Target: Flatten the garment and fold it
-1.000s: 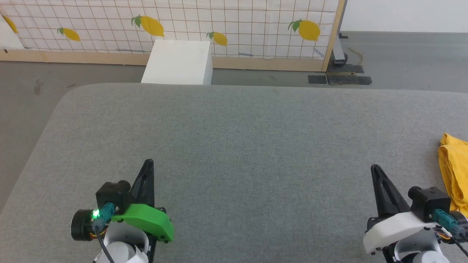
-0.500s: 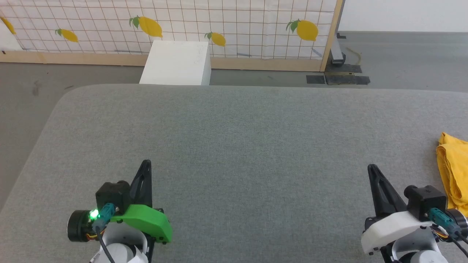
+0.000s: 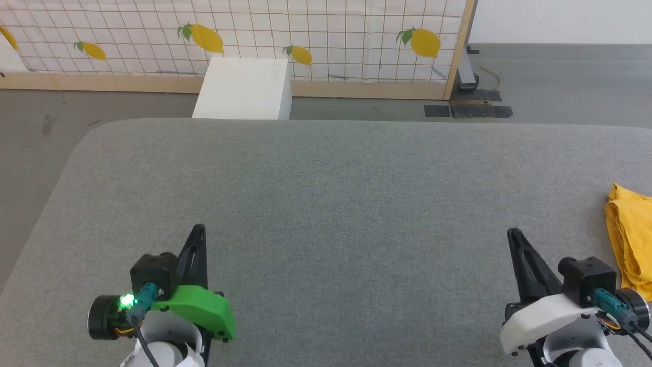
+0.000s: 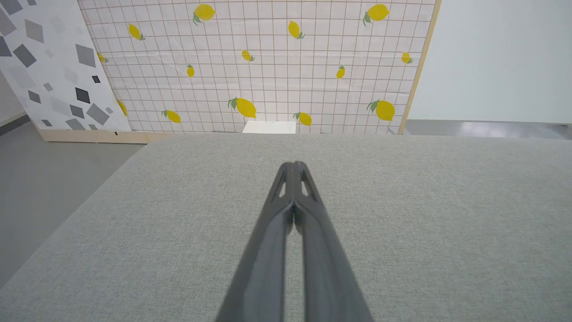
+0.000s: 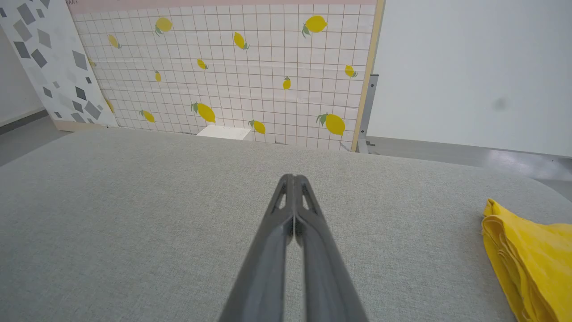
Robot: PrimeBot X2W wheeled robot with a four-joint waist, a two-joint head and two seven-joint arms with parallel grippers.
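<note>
Two claws parked low over the grey padded table (image 3: 326,178), dark fingers pointing toward the far edge. For the left claw (image 3: 197,229), the one with the green cover: fingers pressed tight together, tips touching, nothing pinched between them. Same deal for the right claw (image 3: 511,233) with the white cover: closed all the way and empty. Same story from both wrist cameras too, each pair of fingers meeting at the tips above bare grey fabric.

Over at the right edge of the table, the yellow shirt (image 3: 629,239): folded into a compact bundle, layered folds stacked along its left side, partly cut off by the picture edge. Just to the right of the right claw's wrist, clear of the fingers. Well apart from the left claw. Only plain yellow cloth on show.

Past the far edge: grey floor (image 3: 102,107), a white box (image 3: 244,89) close to the table, and behind it a gridded screen with lemon print (image 3: 331,30) on a wooden base.
</note>
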